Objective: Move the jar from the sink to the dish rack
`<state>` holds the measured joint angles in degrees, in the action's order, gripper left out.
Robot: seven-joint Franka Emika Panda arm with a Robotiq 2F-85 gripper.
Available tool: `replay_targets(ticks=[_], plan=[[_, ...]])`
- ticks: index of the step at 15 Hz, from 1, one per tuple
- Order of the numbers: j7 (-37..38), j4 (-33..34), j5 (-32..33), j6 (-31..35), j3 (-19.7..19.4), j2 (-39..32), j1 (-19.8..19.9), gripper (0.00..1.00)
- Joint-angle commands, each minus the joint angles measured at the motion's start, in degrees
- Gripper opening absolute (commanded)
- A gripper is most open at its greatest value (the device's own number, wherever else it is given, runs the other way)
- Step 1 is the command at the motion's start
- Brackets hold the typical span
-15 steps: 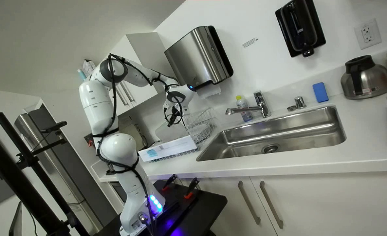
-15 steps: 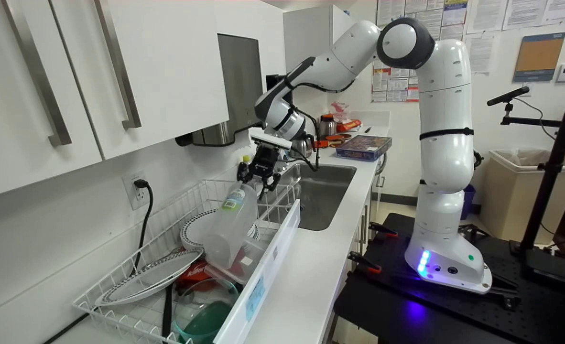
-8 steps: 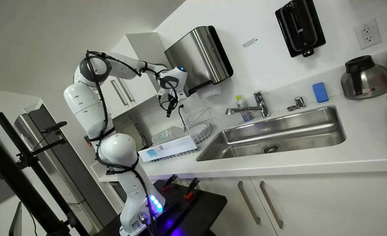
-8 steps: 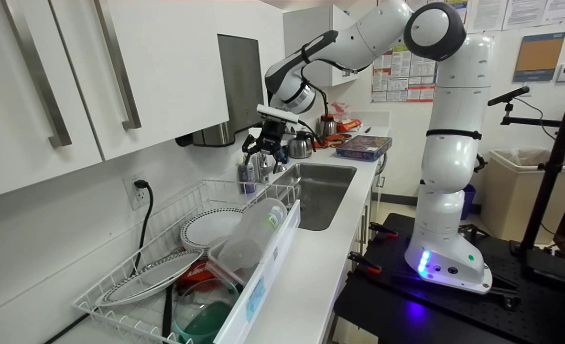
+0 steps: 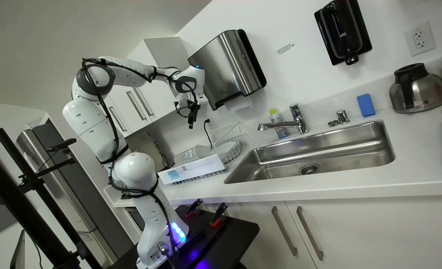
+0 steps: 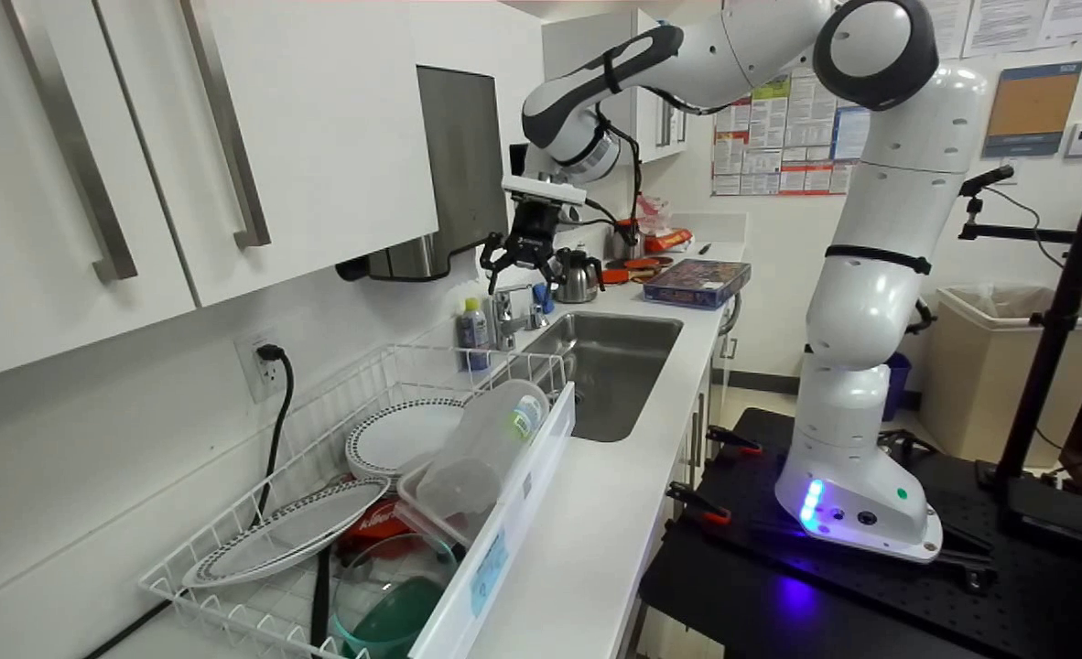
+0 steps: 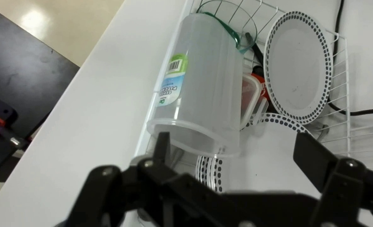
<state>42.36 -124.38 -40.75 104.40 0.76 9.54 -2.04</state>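
Note:
The jar is a translucent plastic pitcher with a green and blue label. It lies tilted in the dish rack in both exterior views [image 5: 194, 154] [image 6: 481, 448], leaning on the rack's white front panel [image 5: 191, 170] [image 6: 524, 513]. In the wrist view the jar [image 7: 208, 78] lies with its open mouth toward my gripper [image 7: 232, 146]. The gripper is open with nothing between its fingers. In both exterior views the gripper [image 5: 191, 125] [image 6: 523, 275] hangs in the air above the far end of the rack, apart from the jar. The steel sink [image 5: 340, 149] [image 6: 623, 366] holds no jar.
Patterned plates [image 6: 404, 439], a green-tinted glass bowl [image 6: 394, 595] and a plastic container share the rack. A tap [image 5: 297, 121] and a yellow-capped bottle [image 5: 279, 123] stand behind the sink. A steel dispenser [image 5: 228, 63] and wall cabinets [image 6: 303, 110] hang near the arm.
One second ago the jar stood tilted at the gripper's fingers. It has since tipped over onto the rack's front panel. The gripper has risen away from it and the arm has drawn back.

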Motion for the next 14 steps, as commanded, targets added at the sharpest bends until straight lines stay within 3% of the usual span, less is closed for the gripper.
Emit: replay_targets(ticks=[1,14], plan=[[3.0,-1.1,3.8,-1.5,0.8,2.8,1.2,1.0],[0.7,-1.0,16.1,-3.9,-0.1,13.2,4.9,1.0]])
